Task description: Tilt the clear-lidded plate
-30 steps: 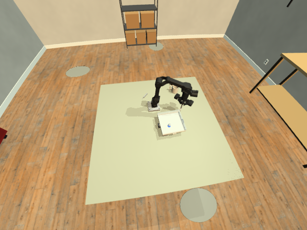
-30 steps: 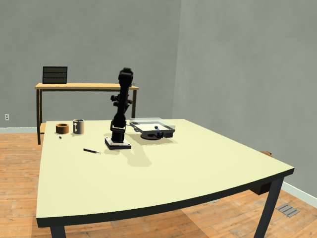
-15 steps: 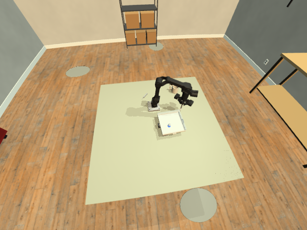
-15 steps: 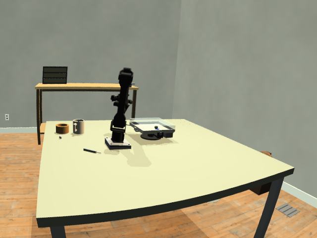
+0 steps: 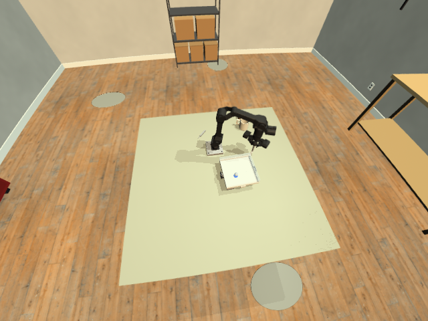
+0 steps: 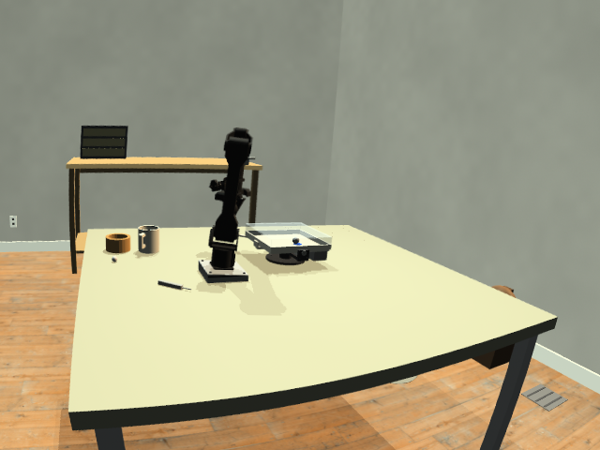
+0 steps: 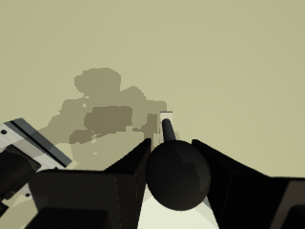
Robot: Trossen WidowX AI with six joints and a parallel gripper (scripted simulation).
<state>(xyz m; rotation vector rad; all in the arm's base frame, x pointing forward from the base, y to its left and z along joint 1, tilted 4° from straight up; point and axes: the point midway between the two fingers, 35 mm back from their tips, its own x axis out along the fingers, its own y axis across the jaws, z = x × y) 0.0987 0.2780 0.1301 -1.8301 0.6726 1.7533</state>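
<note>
The gripper [image 7: 168, 145] is clamping the plate's knobbed handle [image 7: 177, 175]. The ball [image 5: 236, 174] is sitting on the blue spot [image 5: 235, 176] mid-plate [image 5: 231, 166].

A workshop or storeroom: plank floor, grey walls, a metal rack [image 5: 171, 31] of cardboard boxes [image 5: 194, 27] at 12 o'clock.

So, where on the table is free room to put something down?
The wide near half, in front of the arm base and plate, looks free. The far left corner is crowded: ring, mug, small ball, pen.
</note>
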